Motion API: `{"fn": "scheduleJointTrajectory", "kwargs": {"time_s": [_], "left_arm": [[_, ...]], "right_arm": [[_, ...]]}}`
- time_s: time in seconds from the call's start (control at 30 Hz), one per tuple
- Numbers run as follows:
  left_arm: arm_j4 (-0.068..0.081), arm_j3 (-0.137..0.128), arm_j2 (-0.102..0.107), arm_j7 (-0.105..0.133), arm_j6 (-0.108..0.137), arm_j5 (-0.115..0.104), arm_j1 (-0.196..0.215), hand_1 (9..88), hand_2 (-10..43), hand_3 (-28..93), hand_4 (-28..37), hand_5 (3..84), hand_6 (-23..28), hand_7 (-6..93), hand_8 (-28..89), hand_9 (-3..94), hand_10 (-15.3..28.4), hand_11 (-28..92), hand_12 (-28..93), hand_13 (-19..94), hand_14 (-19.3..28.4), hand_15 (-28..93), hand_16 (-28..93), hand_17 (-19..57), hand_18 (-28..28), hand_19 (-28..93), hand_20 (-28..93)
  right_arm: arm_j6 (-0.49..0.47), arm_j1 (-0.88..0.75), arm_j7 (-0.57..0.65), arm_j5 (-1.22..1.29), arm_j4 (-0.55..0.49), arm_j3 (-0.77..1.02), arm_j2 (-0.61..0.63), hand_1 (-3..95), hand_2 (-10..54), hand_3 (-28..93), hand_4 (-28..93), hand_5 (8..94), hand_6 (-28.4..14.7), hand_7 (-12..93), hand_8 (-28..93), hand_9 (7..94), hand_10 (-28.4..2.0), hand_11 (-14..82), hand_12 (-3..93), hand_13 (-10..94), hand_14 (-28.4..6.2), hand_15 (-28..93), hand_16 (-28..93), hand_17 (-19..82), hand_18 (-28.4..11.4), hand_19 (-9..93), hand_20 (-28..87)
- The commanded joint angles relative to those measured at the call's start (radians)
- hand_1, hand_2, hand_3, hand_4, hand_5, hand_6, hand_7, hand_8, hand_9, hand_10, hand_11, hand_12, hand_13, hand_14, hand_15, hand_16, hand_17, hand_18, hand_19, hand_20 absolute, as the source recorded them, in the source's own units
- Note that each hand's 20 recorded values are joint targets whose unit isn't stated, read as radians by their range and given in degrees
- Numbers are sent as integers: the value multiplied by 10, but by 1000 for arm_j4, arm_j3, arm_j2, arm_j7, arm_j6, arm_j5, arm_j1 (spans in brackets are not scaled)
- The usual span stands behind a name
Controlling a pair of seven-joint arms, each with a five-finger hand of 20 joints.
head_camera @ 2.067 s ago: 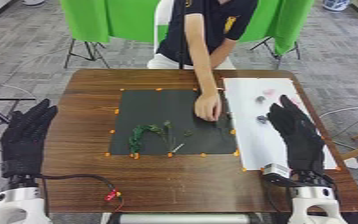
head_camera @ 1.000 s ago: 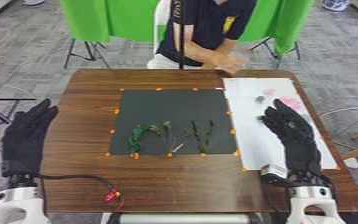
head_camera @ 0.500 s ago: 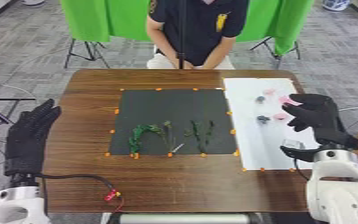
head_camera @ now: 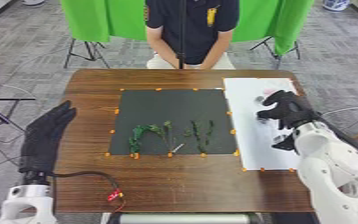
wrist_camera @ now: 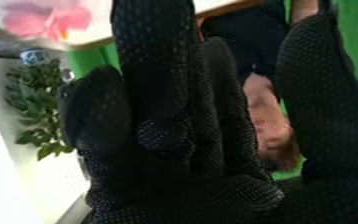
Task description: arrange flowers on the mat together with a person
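Observation:
Over the white sheet [head_camera: 256, 150] my right hand [head_camera: 293, 112] is held low among the small flowers, its fingers loosely extended. The right wrist view shows this hand [wrist_camera: 171, 135], with pink petals [wrist_camera: 47, 21] beyond it. In the head view a pink flower [head_camera: 270, 91] and a greyish flower [head_camera: 260, 99] lie near its fingertips; it hides part of the sheet. On the dark mat [head_camera: 162, 107] are curled greenery [head_camera: 136, 138], a thin stem [head_camera: 168, 134] and two upright green sprigs [head_camera: 199, 135]. My left hand [head_camera: 46, 134] is open beside the mat, at the table's left.
The brown table [head_camera: 149, 185] surrounds the mat and sheet, with orange tabs along their edges. A cable with a red connector [head_camera: 115, 195] lies at the front left. A thin dark pole stands upright beyond the table's far edge.
A person's hand, earlier over the mat's right side, has withdrawn, and sprigs show there. My right hand has swung outward, then in over the flowers. My left hand has shifted slightly rightward.

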Motion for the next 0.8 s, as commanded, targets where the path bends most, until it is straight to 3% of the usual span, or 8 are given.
{"fn": "scheduleJointTrajectory", "kwargs": {"time_s": [0.03,0.23,0.5,0.8], "left_arm": [[14,35,11,-38,-33,8,-7,226,45,669,-264,485,65,65,-49,442,149,126,120,302,147,77,9,62,94,38,143],[16,48,12,-51,-49,14,-13,226,43,669,-262,484,65,64,-48,441,149,125,120,301,147,76,9,61,94,38,142],[12,45,11,-60,-53,13,-8,227,43,667,-261,484,67,62,-48,441,149,125,121,301,148,76,9,60,94,37,141],[15,46,8,-69,-59,13,-14,230,42,664,-258,483,67,63,-47,442,150,126,121,302,149,77,10,59,94,37,140]], "right_arm": [[-66,89,40,-74,69,-69,14,401,-95,619,-244,605,-12,123,-102,850,-148,138,128,937,-46,400,191,728,-58,786,273],[-94,108,87,-151,112,-105,16,389,-95,615,-253,608,-13,120,-104,863,-147,142,129,937,-41,428,181,734,-53,805,266],[-89,88,114,-182,133,-112,11,378,-95,610,-259,629,-17,118,-104,886,-144,155,135,937,-34,463,172,741,-50,829,255],[14,53,97,-216,209,-129,-16,404,-95,617,-270,667,-28,117,-100,897,-142,160,138,937,-29,489,161,748,-46,847,237]]}}
